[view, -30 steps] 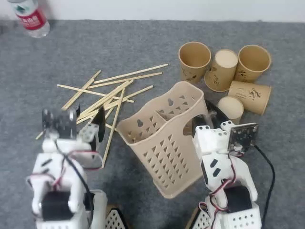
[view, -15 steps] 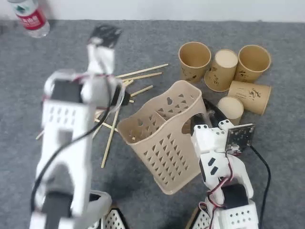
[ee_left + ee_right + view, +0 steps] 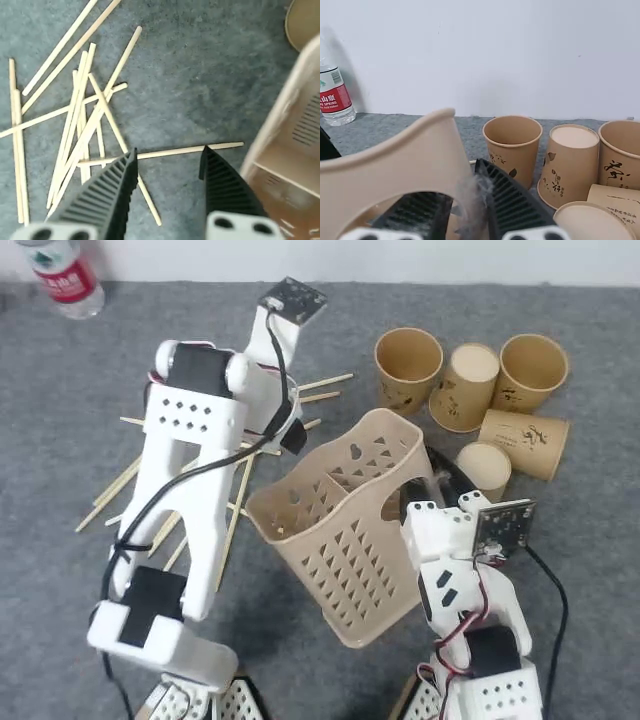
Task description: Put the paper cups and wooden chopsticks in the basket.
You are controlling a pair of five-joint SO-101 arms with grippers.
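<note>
Just beneath left tool (image 3: 169,151): chopsticks (image 3: 105,107).

My left pincer (image 3: 169,152) has jaws of matt black plastic, ribbed on the inner faces. The table (image 3: 400,300) is covered in rough grey felt-like cloth. The chopsticks (image 3: 80,132) are pale bare wood, the basket (image 3: 340,540) is smooth beige plastic, and the paper cups (image 3: 408,360) are matt brown paper.
</note>
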